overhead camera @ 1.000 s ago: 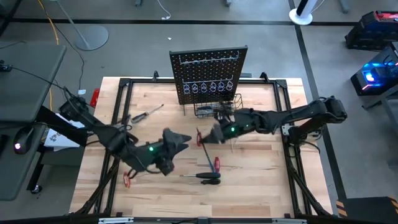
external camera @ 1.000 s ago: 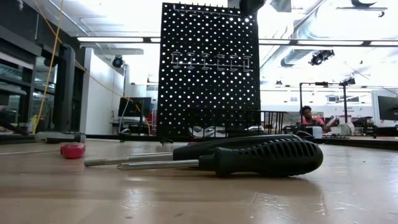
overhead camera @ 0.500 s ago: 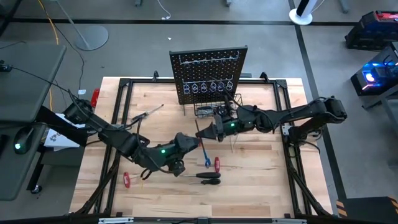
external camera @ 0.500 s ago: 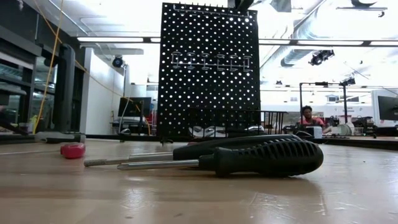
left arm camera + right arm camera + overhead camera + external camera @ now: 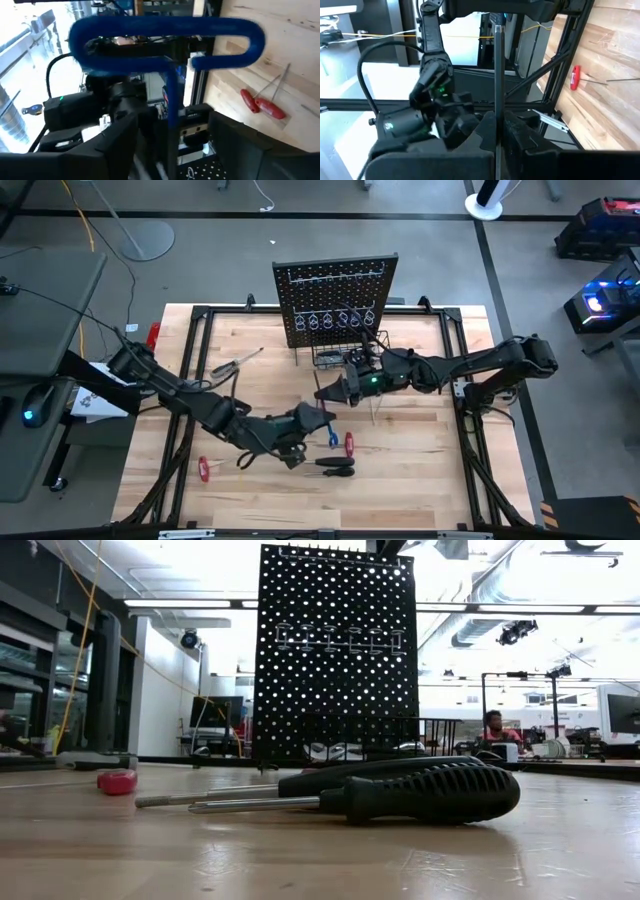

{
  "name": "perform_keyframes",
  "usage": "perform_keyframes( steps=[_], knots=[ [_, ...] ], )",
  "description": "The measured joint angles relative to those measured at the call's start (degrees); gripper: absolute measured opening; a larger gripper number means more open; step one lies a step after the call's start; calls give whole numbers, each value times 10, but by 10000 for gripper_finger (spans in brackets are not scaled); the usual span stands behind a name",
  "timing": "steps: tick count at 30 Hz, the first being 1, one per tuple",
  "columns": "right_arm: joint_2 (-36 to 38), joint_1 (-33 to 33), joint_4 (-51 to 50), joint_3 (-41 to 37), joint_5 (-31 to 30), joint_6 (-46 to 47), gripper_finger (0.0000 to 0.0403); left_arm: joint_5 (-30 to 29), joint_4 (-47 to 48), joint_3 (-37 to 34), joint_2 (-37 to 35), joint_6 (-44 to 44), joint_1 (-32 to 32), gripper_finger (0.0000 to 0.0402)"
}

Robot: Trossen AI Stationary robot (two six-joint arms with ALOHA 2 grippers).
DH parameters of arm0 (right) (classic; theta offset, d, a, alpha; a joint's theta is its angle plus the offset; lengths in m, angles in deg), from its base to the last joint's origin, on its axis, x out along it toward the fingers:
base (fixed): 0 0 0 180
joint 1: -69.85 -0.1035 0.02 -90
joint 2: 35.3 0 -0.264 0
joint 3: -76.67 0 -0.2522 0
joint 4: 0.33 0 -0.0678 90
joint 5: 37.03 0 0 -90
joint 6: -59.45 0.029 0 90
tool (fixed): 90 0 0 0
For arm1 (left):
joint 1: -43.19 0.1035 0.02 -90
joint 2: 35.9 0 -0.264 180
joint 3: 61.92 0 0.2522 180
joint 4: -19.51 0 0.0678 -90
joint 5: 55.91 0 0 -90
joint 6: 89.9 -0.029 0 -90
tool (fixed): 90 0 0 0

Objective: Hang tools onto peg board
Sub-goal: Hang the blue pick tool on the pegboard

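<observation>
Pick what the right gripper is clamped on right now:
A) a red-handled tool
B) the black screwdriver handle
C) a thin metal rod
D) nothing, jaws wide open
C: in the right wrist view the right gripper has its jaws shut on a thin metal rod that sticks straight out between them; the red-handled tool lies on the table beyond it.

At frame center stands the peg board (image 5: 335, 302). Below it the left gripper (image 5: 322, 421) reaches beside the blue T-handle key (image 5: 333, 439); the right gripper (image 5: 328, 392) hovers just above, center-right.
</observation>
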Motion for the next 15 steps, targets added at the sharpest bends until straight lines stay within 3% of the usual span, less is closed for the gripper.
perform_keyframes(
  steps=[6,15],
  knots=[
    [0,0,0,0,0,0,0,-48,-4,0,16,-15,1,169],
    [0,1,-1,0,1,-2,0,-65,-5,0,8,17,-5,13]
  ],
)
